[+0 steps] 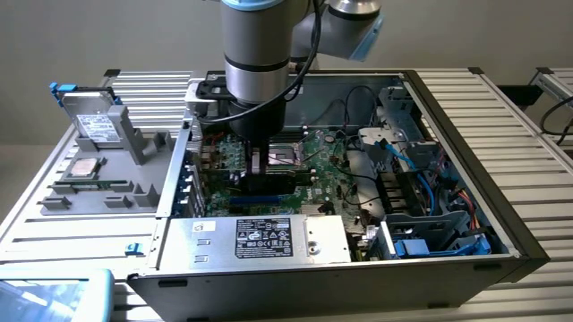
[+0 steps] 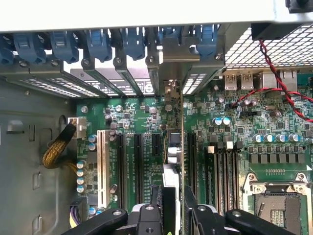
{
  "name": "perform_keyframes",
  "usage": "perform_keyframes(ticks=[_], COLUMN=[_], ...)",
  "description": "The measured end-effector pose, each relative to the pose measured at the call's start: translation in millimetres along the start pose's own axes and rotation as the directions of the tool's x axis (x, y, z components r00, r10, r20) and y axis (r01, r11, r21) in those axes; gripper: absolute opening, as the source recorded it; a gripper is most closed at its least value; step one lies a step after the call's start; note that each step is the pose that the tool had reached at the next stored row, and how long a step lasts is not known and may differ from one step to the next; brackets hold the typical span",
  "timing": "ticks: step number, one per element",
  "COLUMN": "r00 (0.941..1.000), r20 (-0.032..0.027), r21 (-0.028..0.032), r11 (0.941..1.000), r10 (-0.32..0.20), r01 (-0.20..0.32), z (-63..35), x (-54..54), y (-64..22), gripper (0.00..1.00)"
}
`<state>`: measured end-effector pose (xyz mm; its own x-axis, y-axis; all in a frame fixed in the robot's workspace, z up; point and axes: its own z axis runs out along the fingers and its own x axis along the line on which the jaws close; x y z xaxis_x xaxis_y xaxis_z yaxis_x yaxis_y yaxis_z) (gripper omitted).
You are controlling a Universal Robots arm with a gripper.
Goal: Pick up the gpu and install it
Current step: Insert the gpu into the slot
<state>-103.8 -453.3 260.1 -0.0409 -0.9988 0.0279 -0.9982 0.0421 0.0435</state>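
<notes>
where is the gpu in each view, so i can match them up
Exterior view: the gpu is the dark card under the gripper, over the motherboard.
Wrist view: the gpu stands edge-on among the expansion slots, bracket end toward the rear slot covers.
Shared landmark: the cpu socket.

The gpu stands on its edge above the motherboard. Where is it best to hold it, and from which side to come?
Take the gpu by its upper long edge, near the middle, coming straight from above and pressing its two flat faces. It is thin and upright, and its lower edge faces the motherboard. The pincer grips it so.
</notes>
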Motion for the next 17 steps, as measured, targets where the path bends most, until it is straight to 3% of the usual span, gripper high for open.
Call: perform_keyframes(ticks=[4, 10, 17], r00=[1.0, 0.9998, 0.9998], r20=[0.0049, 0.0196, 0.0199], r21=[-0.0003, -0.0008, -0.0009], r11=[1.0, 1.0, 1.0], r10=[0.0, -0.001, -0.001], r01=[0.0, 0.001, 0.001], z=[0.0, 0.0, 0.0], x=[0.1, 0.9, 1.5], y=[0.3, 0.3, 0.3], gripper=[0.28, 0.28, 0.28])
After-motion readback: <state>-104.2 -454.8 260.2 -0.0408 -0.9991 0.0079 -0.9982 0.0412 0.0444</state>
